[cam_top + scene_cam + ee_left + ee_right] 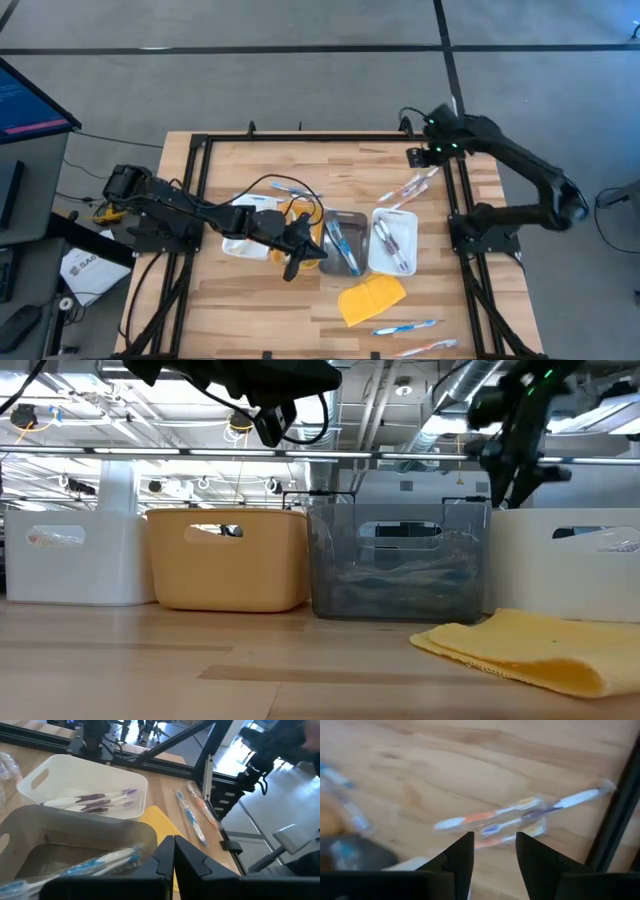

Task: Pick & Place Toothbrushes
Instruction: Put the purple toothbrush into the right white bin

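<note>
- Nearest the low camera: yellow pad (530, 647) lying on the counter (430, 285), with a white tray (75, 552), orange tray (228, 558), grey tray (400, 560) and another white tray (570, 565) standing in a row behind it.
- Toothbrushes spread about: blue ones in the grey tray (85, 866), purple-handled ones in the right-hand white tray (92, 800), two loose near the front edge (405, 327), one blue at the far middle (290, 187), and a cluster of orange and white ones (520, 817) loose on the bare counter at the far right, beside the frame rail.
- Likely handling: light, stiff, thin plastic; smooth and apt to slip or roll; lying flat on wood, so little height to catch. Best taken across the middle of one handle, not the bristle end, and singled out from its neighbours in the cluster.
- Right pincer (492, 852) poised above that far-right cluster, fingers part-way open with a clear gap between them, holding nothing and touching nothing visible.
- Left pincer (173, 857) hanging over the grey tray, fingers pressed together, empty.
</note>
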`<state>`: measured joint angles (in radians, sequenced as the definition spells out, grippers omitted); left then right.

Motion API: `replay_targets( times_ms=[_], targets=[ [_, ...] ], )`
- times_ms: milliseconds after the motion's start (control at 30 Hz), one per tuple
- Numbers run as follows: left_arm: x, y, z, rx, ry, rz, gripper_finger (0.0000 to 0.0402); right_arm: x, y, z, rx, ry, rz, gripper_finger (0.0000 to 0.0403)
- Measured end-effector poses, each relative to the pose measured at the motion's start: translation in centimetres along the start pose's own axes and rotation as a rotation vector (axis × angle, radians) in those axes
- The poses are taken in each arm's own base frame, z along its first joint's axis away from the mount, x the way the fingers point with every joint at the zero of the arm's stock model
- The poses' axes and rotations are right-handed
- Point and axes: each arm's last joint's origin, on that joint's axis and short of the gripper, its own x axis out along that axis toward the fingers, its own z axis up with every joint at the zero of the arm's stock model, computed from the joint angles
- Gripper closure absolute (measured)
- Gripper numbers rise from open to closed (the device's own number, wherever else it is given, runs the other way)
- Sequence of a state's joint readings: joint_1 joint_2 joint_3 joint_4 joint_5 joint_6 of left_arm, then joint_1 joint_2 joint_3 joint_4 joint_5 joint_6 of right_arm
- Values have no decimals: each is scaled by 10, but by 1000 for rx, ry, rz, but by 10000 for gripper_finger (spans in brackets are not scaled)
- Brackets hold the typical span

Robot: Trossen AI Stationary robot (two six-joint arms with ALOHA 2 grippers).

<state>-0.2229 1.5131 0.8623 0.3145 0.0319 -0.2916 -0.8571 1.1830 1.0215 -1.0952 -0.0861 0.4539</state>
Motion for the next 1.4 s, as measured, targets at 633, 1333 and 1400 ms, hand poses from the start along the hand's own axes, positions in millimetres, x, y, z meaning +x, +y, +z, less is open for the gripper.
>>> replay_targets(
  times_ms=[633, 1333, 1400],
  targets=[
    [0, -4, -8, 10, 21, -11, 401, 107, -35, 42, 154, 428, -212, 333],
    [0, -11, -9, 15, 23, -32, 401, 116, -40, 48, 471, 321, -294, 339],
    [0, -11, -9, 15, 23, -33, 401, 116, -39, 48, 466, 313, -307, 344]
  ],
)
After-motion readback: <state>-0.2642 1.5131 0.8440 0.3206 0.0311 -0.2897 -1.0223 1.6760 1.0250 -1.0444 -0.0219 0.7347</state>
